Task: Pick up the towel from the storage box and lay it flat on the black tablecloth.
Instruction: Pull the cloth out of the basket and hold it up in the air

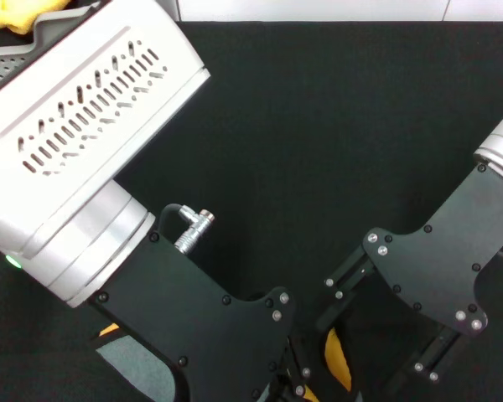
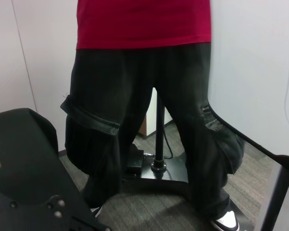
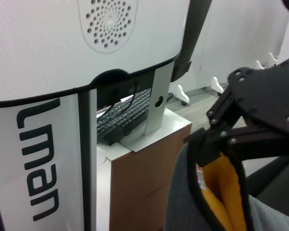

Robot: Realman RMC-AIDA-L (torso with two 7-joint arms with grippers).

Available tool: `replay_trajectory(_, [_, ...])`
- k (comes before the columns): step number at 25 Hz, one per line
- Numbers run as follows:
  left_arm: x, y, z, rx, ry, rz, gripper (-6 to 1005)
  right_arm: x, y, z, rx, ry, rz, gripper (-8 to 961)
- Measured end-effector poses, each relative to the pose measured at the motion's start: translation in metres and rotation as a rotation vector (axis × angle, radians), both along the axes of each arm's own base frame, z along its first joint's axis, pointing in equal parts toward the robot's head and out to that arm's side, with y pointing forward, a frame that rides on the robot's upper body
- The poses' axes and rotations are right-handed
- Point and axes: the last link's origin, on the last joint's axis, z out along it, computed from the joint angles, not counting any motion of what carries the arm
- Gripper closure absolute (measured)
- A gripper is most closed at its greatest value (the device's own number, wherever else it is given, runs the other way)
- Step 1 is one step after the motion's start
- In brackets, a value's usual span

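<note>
The towel hangs at the near edge of the head view, between my two grippers. Its grey face (image 1: 138, 373) shows under the left arm and a yellow fold (image 1: 339, 362) shows beside the right gripper. In the right wrist view the left gripper (image 3: 216, 144) is shut on the towel's black-edged rim (image 3: 216, 192), with the grey face outward and the yellow face inside. In the head view the left gripper (image 1: 289, 387) is low at the centre. The right gripper (image 1: 377, 339) is close beside it. The storage box (image 1: 8, 60) is at the far left, mostly hidden by my left arm. The black tablecloth (image 1: 335, 126) covers the table.
A bunched yellow cloth (image 1: 17, 17) lies in the storage box. A person in a red top and black trousers (image 2: 144, 110) stands beyond the table in the left wrist view. My left arm's white housing (image 1: 75, 126) blocks the left part of the table.
</note>
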Motion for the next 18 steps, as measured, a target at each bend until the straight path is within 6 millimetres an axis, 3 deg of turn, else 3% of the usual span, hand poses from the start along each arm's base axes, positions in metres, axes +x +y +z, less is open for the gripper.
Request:
replay_trajectory(6, [-0.0013, 0.0006, 0.0007, 0.006, 0.0, 0.006, 986, -0.0007, -0.0033, -0.0042, -0.015, -0.006, 0.009, 274])
replay_trajectory(18, [-0.0023, -0.0005, -0.0068, 0.0, 0.011, 0.016, 985, 0.0007, -0.0022, -0.0042, -0.008, 0.004, 0.02, 279])
